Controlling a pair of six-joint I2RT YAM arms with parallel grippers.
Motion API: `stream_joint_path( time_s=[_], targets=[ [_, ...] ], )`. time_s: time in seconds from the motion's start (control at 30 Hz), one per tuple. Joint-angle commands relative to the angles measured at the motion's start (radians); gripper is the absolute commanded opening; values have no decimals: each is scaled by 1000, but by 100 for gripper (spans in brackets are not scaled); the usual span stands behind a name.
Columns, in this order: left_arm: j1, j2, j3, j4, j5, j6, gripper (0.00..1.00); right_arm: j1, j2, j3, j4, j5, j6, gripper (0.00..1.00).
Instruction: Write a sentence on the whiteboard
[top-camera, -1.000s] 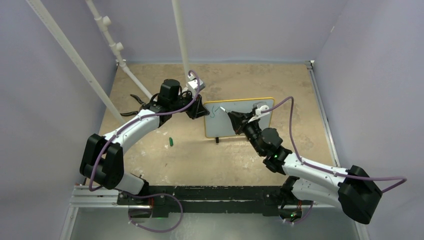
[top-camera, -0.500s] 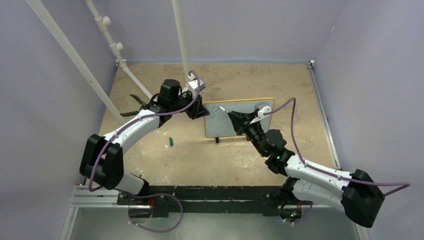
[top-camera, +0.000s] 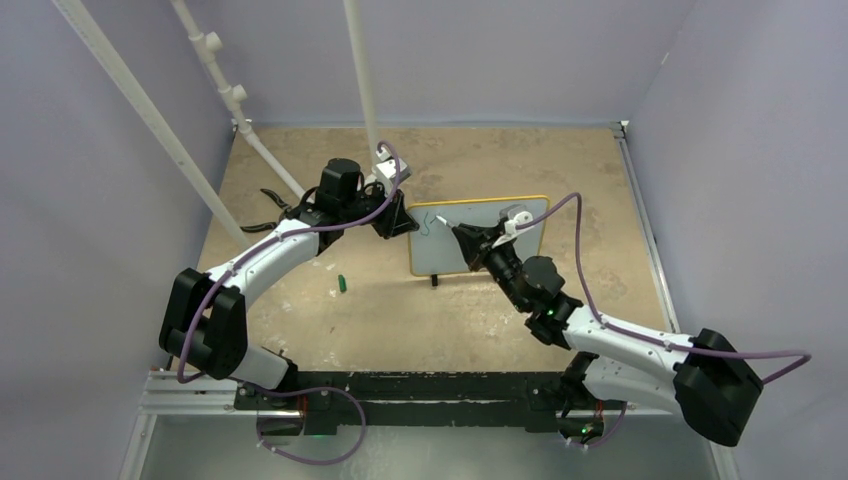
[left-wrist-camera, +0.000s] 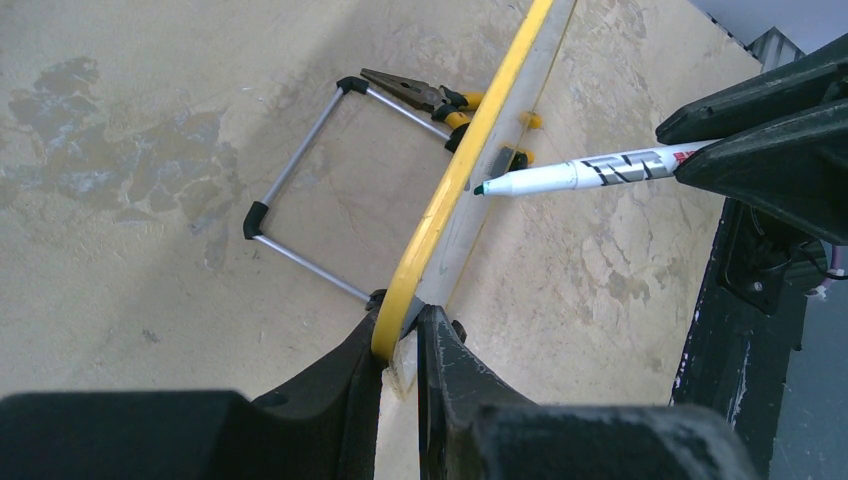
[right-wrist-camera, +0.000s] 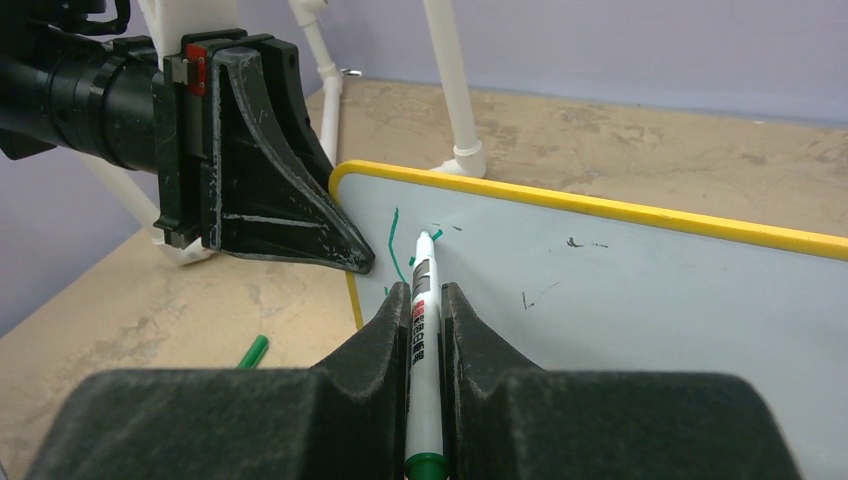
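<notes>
The whiteboard stands propped up near the middle of the surface, with only a few green strokes of the sentence near its top left corner. The right jaws are pressed onto a white marker whose green tip is at those strokes, though contact cannot be told, while the left jaws pinch the board's yellow left edge. A green cap lies on the surface left of the board, toward the near edge.

whiteboard: yellow-framed, white, propped up tilted | sentence: few green strokes, top-left corner
</notes>
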Motion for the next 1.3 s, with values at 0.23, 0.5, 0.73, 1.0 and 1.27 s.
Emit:
stream_joint_path(
  time_s=[0.23, 0.5, 0.73, 1.0, 1.27],
  targets=[
    [-5, -14, 0, 5, -53, 26, 0, 6, 31, 56, 73, 4, -38, 0],
    [-5, -14, 0, 4, -53, 28, 0, 7, 31, 42, 34, 40, -20, 0],
    [-5, -14, 1, 4, -53, 28, 0, 14, 11, 2, -8, 43, 15, 0],
    [-5, -15, 2, 2, -55, 30, 0, 24, -6, -31, -41, 52, 44, 0],
    [-5, -17, 2, 0, -59, 33, 0, 31, -26, -33, -58, 94, 46, 0]
  ],
)
